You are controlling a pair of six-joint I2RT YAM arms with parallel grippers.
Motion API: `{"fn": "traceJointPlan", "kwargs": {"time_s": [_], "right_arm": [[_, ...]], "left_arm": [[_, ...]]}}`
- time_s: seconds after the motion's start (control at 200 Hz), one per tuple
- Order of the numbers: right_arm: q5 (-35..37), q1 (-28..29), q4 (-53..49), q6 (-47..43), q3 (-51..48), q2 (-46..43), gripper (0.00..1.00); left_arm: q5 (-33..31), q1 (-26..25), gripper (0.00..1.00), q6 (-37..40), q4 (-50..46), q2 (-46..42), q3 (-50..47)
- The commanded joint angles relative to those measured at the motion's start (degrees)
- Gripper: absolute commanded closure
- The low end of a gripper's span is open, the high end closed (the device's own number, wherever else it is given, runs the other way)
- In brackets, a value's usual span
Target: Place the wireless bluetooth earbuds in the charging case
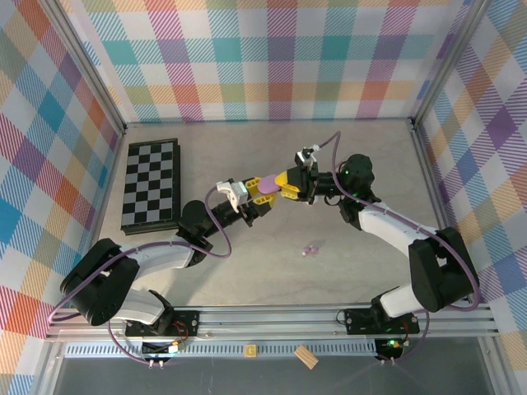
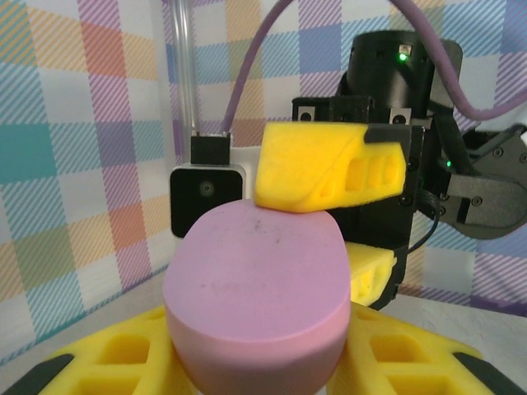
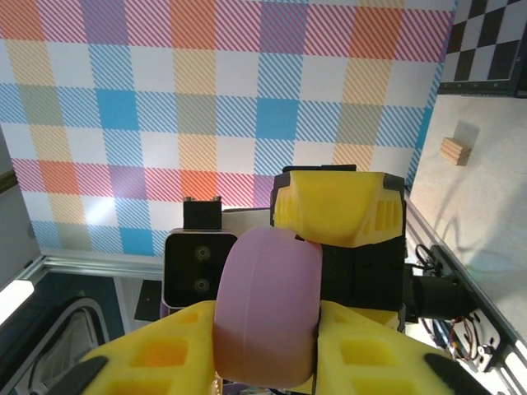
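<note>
While both of my arms meet in mid-air over the table (image 1: 247, 140), the lilac charging case (image 1: 270, 178) is pinched from two sides at once: my left gripper (image 1: 260, 192) is clamped on one end and my right gripper (image 1: 284, 183) is closed on the other. In the left wrist view the case (image 2: 255, 288) sits between my own yellow fingers (image 2: 107, 362), with a right finger pressed on its top edge. The main hazard, as I judge it, lies in this double hold. The shell is smooth and rounded, so if one set of jaws lets go before the other has a firm seat, or the two arms pull slightly against each other, it could squirt out and drop. The lid looks shut to me, so nothing can go in until it is opened, and prying it with padded fingers risks twisting the case loose. A lilac earbud (image 1: 311, 248) lies on the table well apart from the case, nearer my bases; whether it is one bud or two I cannot tell. A falling case could knock it away, and it is tiny enough to be fumbled.
</note>
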Motion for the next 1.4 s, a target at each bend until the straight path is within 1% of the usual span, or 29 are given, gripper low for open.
{"fn": "traceJointPlan", "kwargs": {"time_s": [0.0,0.01,0.025,0.1,0.11,0.17,0.265,0.395,0.47,0.52,0.57,0.605,0.675,0.725,0.795,0.885,1.01,1.16,1.305,1.395], "right_arm": [[1.1,0.3,-12.2,-10.5,1.5,-2.8,0.55],[1.2,0.3,-12.9,-11.4,1.7,-3.1,0.52],[1.4,0.2,-16.8,-13.6,2.2,-3.8,0.47],[3.2,-0.1,-28.2,-22.7,4.3,-6.3,0.34],[3.4,-0.1,-28.6,-23.3,4.5,-6.5,0.33],[5.9,-0.3,-40.2,-31.4,7.2,-8.2,0.26],[9.5,-0.5,-53.9,-42.2,11.3,-9.8,0.18],[15.5,-0.3,-66.7,-58.8,15.9,-12.4,0.12],[19.3,0.4,-71.3,-71.7,16.9,-14.7,0.09],[23.6,1.3,-74.2,-79.2,17.1,-16.1,0.09],[26.1,1.9,-74.2,-85.2,15.9,-18.0,0.09],[26.4,2.0,-72.0,-87.8,13.8,-19.8,0.1],[24.1,2.7,-67.8,-94.6,10.4,-22.6,0.09],[23.7,3.8,-67.6,-100.1,9.6,-23.6,0.07],[25.2,6.1,-68.9,-106.1,9.0,-24.0,0.05],[26.8,8.8,-69.5,-110.0,8.7,-23.8,0.04],[27.4,11.0,-68.4,-110.6,9.0,-22.2,0.04],[30.9,11.2,-67.7,-111.2,9.4,-20.2,0.04],[31.1,11.2,-68.5,-112.1,10.2,-18.7,0.04],[32.7,11.1,-68.0,-111.2,10.5,-18.1,0.04]], "left_arm": [[3.1,0.3,0.63,-0.2,3.5,-1.0,0.4],[3.2,0.3,0.63,0.0,3.2,-1.1,0.3],[3.3,0.4,0.63,0.1,2.8,-1.3,0.1],[4.1,0.5,0.62,1.4,-0.3,-2.2,-0.5],[4.2,0.5,0.62,1.5,-0.7,-2.4,-0.5],[5.2,0.7,0.62,1.7,-3.1,-3.4,-1.0],[7.1,1.1,0.61,1.5,-6.2,-5.5,-1.7],[9.1,1.4,0.61,1.8,-11.1,-8.3,-2.4],[10.1,1.5,0.61,2.0,-14.3,-10.0,-2.5],[11.0,1.6,0.61,2.3,-16.9,-11.2,-2.3],[12.2,1.6,0.61,2.7,-19.5,-12.0,-1.9],[12.9,1.6,0.61,3.0,-21.2,-12.3,-1.6],[14.5,1.6,0.61,3.5,-22.8,-12.2,-1.4],[15.3,1.7,0.61,3.5,-23.1,-11.9,-1.4],[15.9,1.7,0.61,3.4,-23.6,-11.9,-1.0],[16.6,1.7,0.61,3.5,-24.4,-11.9,-0.4],[17.5,1.7,0.61,4.2,-25.7,-11.9,0.2],[18.1,1.7,0.61,3.8,-25.2,-11.8,0.4],[18.3,1.7,0.61,3.5,-24.9,-12.0,0.6],[18.6,1.7,0.61,3.3,-24.5,-11.8,0.7]]}}
